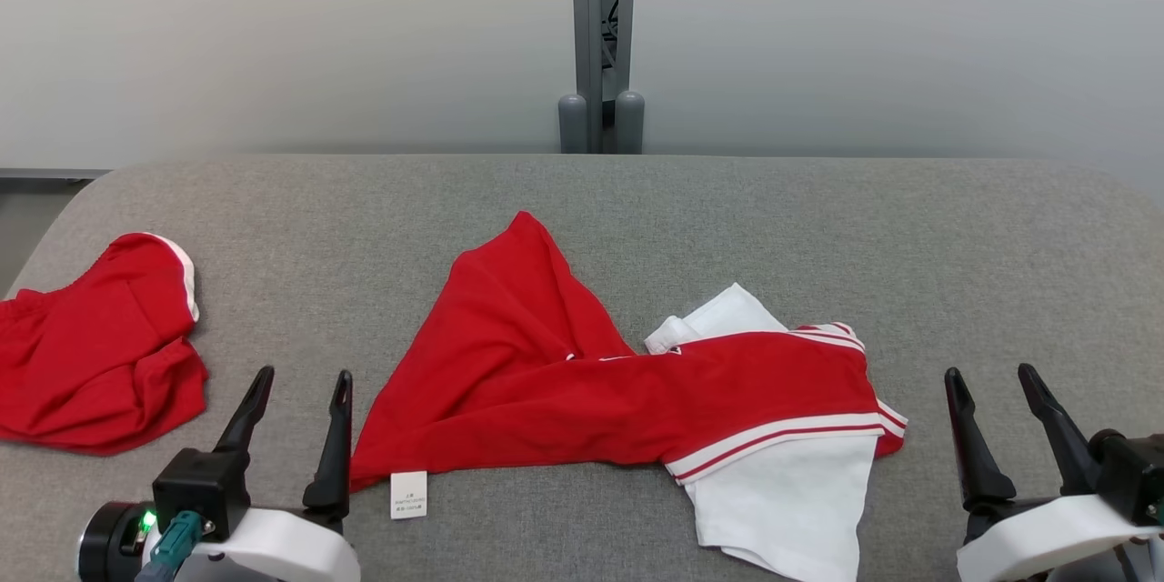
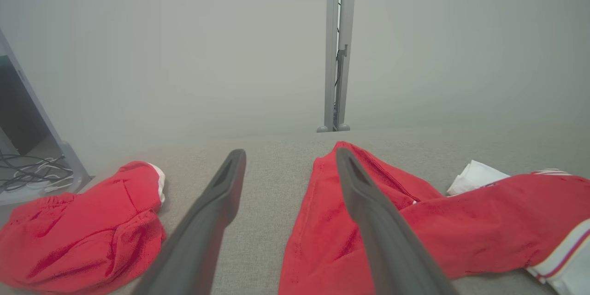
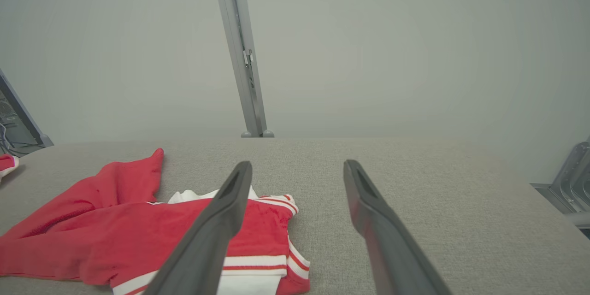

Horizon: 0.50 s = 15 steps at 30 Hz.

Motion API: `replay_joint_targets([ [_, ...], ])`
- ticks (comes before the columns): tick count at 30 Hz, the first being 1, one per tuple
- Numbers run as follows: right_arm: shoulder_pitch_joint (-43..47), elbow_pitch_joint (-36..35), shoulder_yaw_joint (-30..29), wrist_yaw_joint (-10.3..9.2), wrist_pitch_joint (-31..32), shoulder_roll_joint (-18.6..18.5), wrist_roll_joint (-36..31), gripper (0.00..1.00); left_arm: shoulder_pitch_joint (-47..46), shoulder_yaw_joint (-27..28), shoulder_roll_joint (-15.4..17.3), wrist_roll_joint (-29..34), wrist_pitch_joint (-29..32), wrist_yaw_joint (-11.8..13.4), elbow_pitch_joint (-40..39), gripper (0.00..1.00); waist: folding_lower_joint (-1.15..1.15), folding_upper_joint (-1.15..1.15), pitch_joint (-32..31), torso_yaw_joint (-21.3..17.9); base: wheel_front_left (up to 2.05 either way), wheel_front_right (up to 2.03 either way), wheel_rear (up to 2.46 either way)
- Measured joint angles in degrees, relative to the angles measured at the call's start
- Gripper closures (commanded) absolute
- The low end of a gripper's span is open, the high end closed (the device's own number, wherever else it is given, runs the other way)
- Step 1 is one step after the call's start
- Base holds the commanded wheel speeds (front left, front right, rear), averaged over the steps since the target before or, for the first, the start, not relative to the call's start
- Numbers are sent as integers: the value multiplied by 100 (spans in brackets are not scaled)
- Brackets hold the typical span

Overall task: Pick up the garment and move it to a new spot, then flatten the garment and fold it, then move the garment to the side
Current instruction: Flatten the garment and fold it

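A red and white garment (image 1: pixel 627 382) lies crumpled in the middle of the grey padded table (image 1: pixel 582 200), its white care label (image 1: pixel 408 495) at the front left corner. The left wrist view has the garment (image 2: pixel 350 235) under and right of the fingers, and the right wrist view has the garment (image 3: pixel 133 235) at lower left. My left gripper (image 1: pixel 303 377) is open just left of the garment, holding nothing. Off the garment's right end, my right gripper (image 1: pixel 989 373) is open and holds nothing.
A second red garment (image 1: pixel 91 355) with a white trim lies bunched at the table's left edge, and appears as a red heap (image 2: pixel 83 230) in the left wrist view. A grey metal post (image 1: pixel 600 36) stands behind the table's far edge against a pale wall.
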Motion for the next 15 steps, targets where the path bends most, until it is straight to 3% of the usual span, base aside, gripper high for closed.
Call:
replay_joint_targets([
  [15, 68, -22, 29, 0, 7, 9, 32, 0, 38, 47, 40, -85, -110, 7, 283, 0, 0, 0, -26, 34, 0, 0, 0],
])
